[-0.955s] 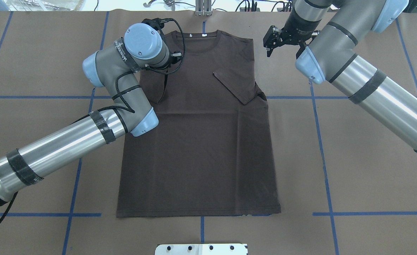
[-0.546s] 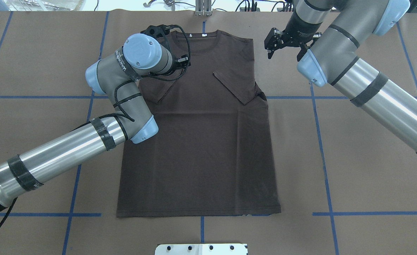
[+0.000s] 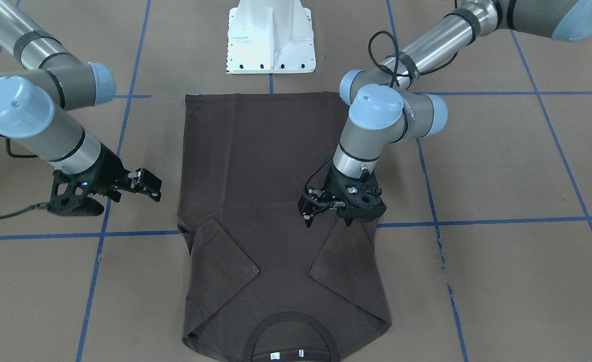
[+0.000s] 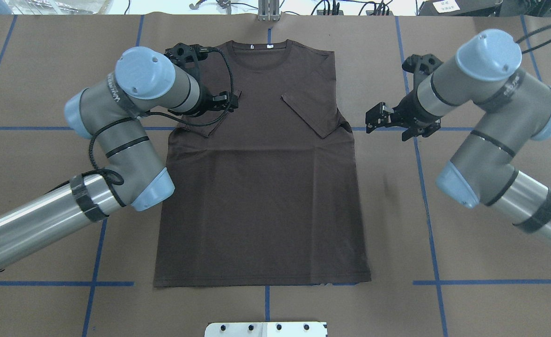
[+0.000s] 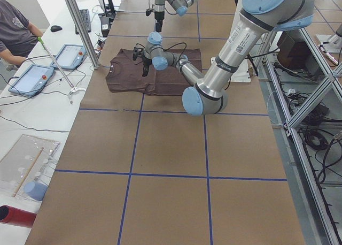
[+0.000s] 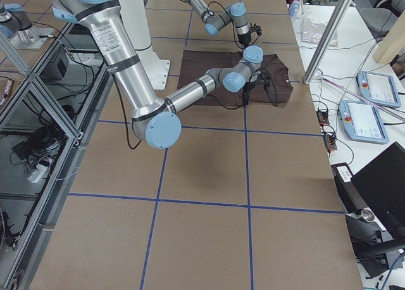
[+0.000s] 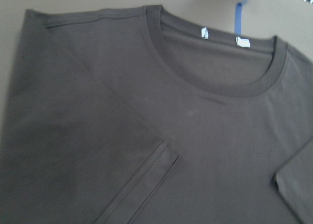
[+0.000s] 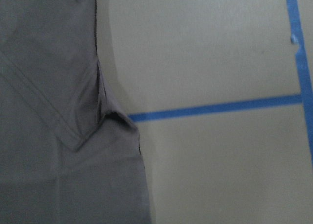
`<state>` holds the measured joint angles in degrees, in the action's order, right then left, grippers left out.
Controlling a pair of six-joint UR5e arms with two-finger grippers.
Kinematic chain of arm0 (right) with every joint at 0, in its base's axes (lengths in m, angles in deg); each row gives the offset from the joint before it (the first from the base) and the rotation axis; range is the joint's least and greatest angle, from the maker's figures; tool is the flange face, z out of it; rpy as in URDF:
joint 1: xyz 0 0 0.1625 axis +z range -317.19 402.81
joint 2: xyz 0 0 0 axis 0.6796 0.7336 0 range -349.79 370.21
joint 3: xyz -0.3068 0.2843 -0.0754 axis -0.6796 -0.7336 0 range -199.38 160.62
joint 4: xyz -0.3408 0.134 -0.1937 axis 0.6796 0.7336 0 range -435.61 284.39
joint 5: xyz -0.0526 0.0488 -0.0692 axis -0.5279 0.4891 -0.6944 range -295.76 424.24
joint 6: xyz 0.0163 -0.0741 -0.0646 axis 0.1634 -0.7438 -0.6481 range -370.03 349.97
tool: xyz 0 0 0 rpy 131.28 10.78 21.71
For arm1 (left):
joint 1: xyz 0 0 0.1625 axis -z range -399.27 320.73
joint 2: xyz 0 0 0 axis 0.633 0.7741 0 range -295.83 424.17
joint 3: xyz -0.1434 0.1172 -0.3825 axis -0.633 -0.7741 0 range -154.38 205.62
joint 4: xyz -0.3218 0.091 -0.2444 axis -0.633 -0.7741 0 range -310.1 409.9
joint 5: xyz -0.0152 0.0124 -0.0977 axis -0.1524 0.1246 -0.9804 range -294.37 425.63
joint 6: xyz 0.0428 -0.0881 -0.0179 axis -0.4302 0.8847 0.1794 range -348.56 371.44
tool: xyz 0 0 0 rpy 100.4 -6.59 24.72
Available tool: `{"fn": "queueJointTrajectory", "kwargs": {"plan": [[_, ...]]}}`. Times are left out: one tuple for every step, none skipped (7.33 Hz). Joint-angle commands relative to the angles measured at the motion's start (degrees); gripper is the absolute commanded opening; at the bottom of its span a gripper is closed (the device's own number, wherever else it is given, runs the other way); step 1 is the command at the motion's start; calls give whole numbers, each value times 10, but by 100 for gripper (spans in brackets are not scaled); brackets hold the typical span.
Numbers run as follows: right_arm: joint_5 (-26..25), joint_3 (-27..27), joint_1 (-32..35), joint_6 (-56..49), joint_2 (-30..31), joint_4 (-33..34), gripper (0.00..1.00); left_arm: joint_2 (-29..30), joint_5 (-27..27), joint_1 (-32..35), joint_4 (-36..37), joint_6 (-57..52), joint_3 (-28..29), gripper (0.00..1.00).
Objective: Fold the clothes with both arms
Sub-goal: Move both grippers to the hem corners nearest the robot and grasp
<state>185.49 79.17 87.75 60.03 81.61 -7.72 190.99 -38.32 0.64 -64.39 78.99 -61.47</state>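
Observation:
The dark brown T-shirt (image 4: 261, 201) lies flat on the table with its collar (image 4: 268, 51) at the far side. Both sleeves are folded inward: the left sleeve (image 4: 200, 126) and the right sleeve (image 4: 315, 114). My left gripper (image 4: 226, 99) hovers open over the folded left sleeve (image 3: 343, 256) and holds nothing. Its wrist view shows the collar (image 7: 220, 87) and white labels (image 7: 204, 33). Open and holding nothing, my right gripper (image 4: 373, 120) hangs over bare table just right of the shirt's right armpit. The same right gripper (image 3: 148, 186) is clear of the cloth in the front-facing view.
Brown paper with blue tape lines (image 4: 425, 196) covers the table (image 4: 467, 210). The white base plate (image 4: 266, 328) sits just past the shirt's hem. In the exterior left view a person (image 5: 16, 33) sits by tablets beyond the table's far end.
The left sleeve went from lifted to lying flat on the chest, and the left arm rose and drew back towards me. The right gripper moved from the far shoulder towards me, to beside the armpit.

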Motion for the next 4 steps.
{"fn": "queueJointTrajectory", "kwargs": {"plan": [[-110,112,-133,94,89,-20,100,-74,-6,2,61,-30,-138,100],[-154,140,-200,145,93,-18,100,-72,-6,2,68,-23,-148,100],[-196,148,-252,164,94,-12,100,-72,-6,2,68,-22,-152,100],[-204,148,-276,164,96,4,100,-73,-6,2,68,-22,-156,100]]}}
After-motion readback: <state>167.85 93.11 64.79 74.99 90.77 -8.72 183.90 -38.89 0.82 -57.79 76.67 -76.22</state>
